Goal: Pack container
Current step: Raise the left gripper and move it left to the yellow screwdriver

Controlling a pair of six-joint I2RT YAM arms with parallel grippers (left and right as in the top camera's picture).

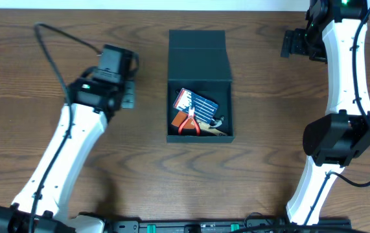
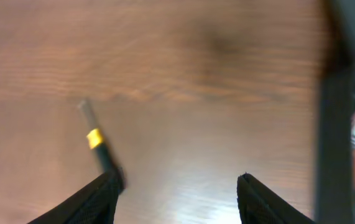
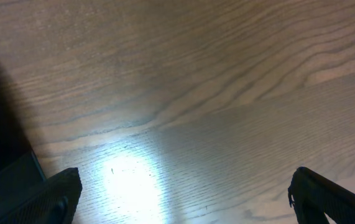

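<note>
Box top: box (image 1: 199, 84) open, lid (image 1: 197, 40) swung back on the far side, so it's a straight drop in from above.
Box floor: pliers (image 1: 189, 123) and blue card (image 1: 196, 102) crowd it.
Left of box: open tabletop here, left tool (image 2: 177, 186) sits near the wall with a thin yellow-banded stick (image 2: 99, 146) on the table below its fingers.
Right of box: broad tabletop (image 1: 269, 129), right tool (image 1: 295, 44) well off.

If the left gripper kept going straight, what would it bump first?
Probably the bare table: the left gripper points down at it. The yellow-banded stick lies just aside; depth is unclear.

Container (image 1: 198, 59), slim tool (image 2: 94, 139) on table (image 1: 269, 129)
</note>
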